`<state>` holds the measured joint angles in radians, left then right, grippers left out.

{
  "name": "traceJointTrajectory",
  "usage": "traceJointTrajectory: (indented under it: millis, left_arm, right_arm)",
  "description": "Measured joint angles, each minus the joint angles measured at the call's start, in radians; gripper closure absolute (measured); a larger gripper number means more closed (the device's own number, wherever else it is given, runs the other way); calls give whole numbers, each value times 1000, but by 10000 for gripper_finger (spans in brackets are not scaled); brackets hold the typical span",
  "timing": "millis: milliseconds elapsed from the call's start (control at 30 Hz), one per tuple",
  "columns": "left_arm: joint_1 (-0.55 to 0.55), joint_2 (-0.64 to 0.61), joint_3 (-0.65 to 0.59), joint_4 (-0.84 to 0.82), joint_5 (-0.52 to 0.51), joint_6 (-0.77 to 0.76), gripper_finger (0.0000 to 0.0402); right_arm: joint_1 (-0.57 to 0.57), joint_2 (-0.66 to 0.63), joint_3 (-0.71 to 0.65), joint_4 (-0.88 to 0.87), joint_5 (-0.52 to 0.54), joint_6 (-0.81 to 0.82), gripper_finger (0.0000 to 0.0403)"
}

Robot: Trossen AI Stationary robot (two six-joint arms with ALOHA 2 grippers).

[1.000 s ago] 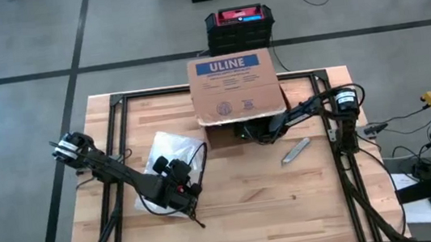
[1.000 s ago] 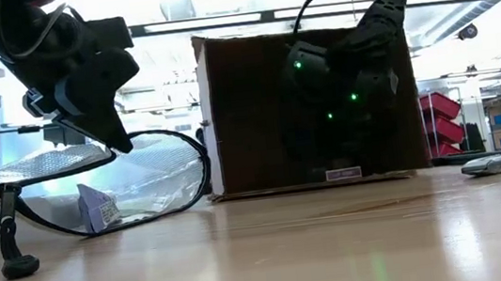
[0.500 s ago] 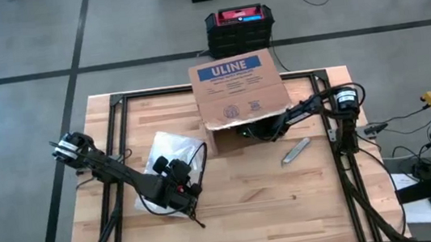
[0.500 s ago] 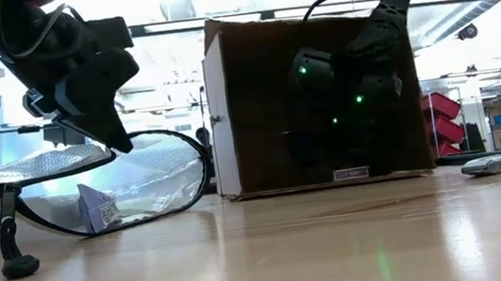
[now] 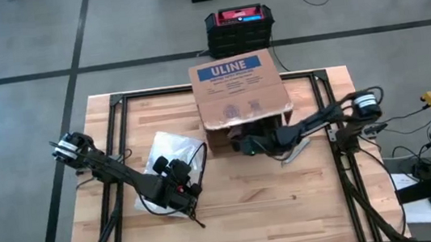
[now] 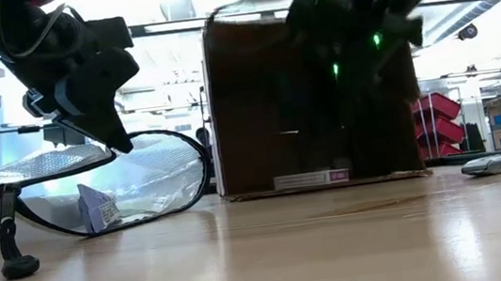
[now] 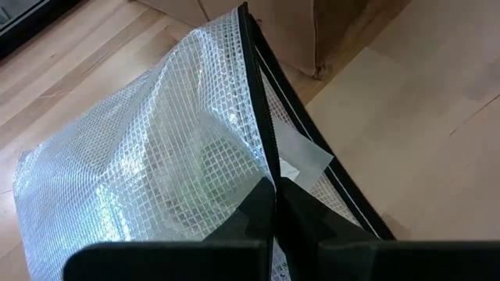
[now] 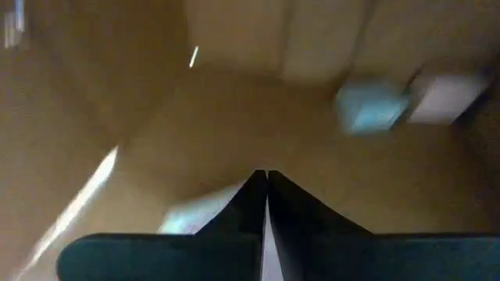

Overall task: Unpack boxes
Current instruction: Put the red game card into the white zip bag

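**Cardboard box lying on its side, mouth facing the right gripper**

Cardboard box [image 5: 238,92], brown corrugated with a blue "ULINE" label and black print, lies on its side at the far middle of the pale wooden table [image 5: 275,212], its open mouth turned toward the near edge.

Right gripper [image 5: 240,144]: fingers pressed together, nothing seen held. It sits at the mouth of the box, just under the ragged front edge of the upper panel. The right wrist view is blurred; it shows tan cardboard walls close ahead and two pale, flat shapes deeper in that cannot be identified. From this tool the box interior lies straight ahead, and the box runs slightly longer across the reach than along it. The right arm is clearly the nearer of the two. Judgement: any further unpacking depends on this gripper going deeper into the opening, and the loose upper flap may catch on the wrist.

A small grey oblong object [image 5: 295,151] lies on the table just beside the right forearm.

Left gripper [image 5: 177,177]: fingers pressed together on the black zipper edge of a clear mesh-reinforced plastic bag [image 7: 148,156], well apart from the box. The bag is soft and crinkled, and holds a white label.

A black-and-red case [image 5: 239,24] stands on the floor beyond the box.
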<state>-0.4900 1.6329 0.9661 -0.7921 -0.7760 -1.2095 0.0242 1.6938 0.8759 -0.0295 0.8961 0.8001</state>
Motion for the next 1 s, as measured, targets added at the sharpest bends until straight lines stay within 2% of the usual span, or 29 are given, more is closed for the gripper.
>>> traceJointTrajectory:
  millis: [167,267,400,533,667,800,933,1000]
  left_arm:
    - [0,0,0,2,0,0,401]
    - [-1,0,0,1,0,0,401]
    - [-4,0,0,0,0,0,401]
    - [-4,0,0,7,0,3,401]
    - [-4,0,0,19,1,3,401]
    - [-4,0,0,23,1,3,401]
    - [-4,0,0,26,1,3,401]
    - [-4,0,0,33,1,3,401]
  right_arm:
    - [0,-31,0,-4,-1,-36,403]
    - [1,-23,0,6,-33,-118,402]
    - [-8,3,0,4,-164,-254,379]
    - [-70,3,0,27,-373,-313,322]
    - [-125,2,1,51,-476,-361,247]
    - [-176,17,1,50,-647,-409,175]
    - [-190,27,0,46,-684,-451,116]
    - [-190,28,0,46,-665,-470,94]
